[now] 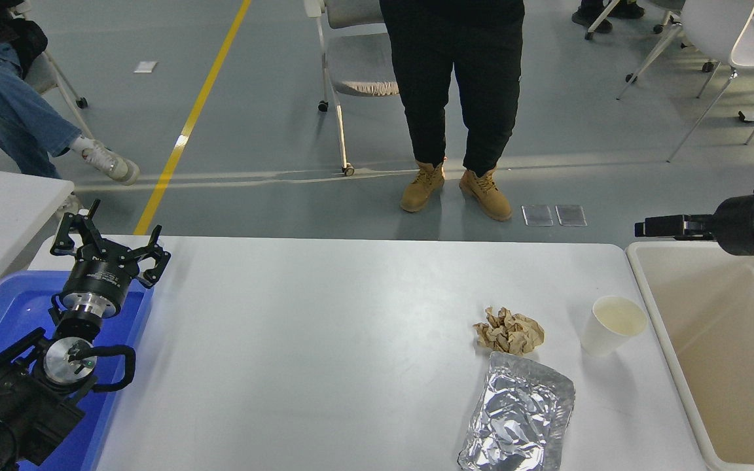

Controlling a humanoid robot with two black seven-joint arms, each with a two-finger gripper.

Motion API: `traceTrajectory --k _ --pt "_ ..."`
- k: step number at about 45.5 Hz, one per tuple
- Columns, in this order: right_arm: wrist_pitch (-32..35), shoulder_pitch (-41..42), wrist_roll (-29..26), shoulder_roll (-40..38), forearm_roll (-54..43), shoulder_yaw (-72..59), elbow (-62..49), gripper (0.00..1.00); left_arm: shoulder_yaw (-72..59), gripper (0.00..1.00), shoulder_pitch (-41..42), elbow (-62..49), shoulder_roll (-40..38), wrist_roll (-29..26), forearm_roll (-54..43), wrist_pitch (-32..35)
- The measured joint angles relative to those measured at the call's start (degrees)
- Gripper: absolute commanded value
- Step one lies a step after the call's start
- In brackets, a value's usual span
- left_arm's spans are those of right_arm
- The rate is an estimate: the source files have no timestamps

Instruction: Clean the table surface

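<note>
White tabletop, litter on its right half

The table surface (324,340) is a large, plain white rectangle with rounded far corners and a smooth matte finish, lying flat and filling most of the lower view. Its left and middle stretches are bare. Toward the right edge stands an upright white paper cup (611,324); just left of it lies a crumpled brown paper wad (508,331), and touching that wad, nearer the front edge, a creased sheet of silver foil (518,416) lies flat.
</note>
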Motion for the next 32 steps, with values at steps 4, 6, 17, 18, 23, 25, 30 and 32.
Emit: traceTrajectory --k 4,6,17,18,23,25,30,32 --pt "0.05 0.46 0.42 0.32 -2.00 -0.58 0.86 0.97 0.00 1.00 0.00 0.00 0.00 0.00 0.00 0.00" --pt "0.07 0.59 0.59 0.56 -2.93 -0.94 1.26 0.97 0.00 1.00 0.00 0.00 0.00 0.00 0.00 0.00" --pt "-2.30 -0.99 0.84 2.69 -5.64 -2.94 1.62 0.96 0.00 1.00 0.00 0.01 0.00 0.00 0.00 0.00" --pt "-2.65 -1.28 0.84 2.92 -5.74 -3.04 1.51 0.95 0.00 1.00 0.00 0.01 0.00 0.00 0.00 0.00" --pt "-4.36 -3.26 0.76 4.00 -6.27 -3.49 0.57 0.95 0.00 1.00 0.00 0.02 0.00 0.00 0.00 0.00" --pt "-4.83 -4.05 0.76 4.29 -6.38 -3.59 0.28 0.95 0.00 1.00 0.00 0.02 0.00 0.00 0.00 0.00" --pt "-5.93 -6.00 0.73 4.78 -6.59 -3.76 -0.33 0.95 0.00 1.00 0.00 0.02 0.00 0.00 0.00 0.00" --pt "-6.70 -7.04 0.73 5.09 -6.65 -3.80 -0.65 0.94 0.00 1.00 0.00 0.01 0.00 0.00 0.00 0.00"
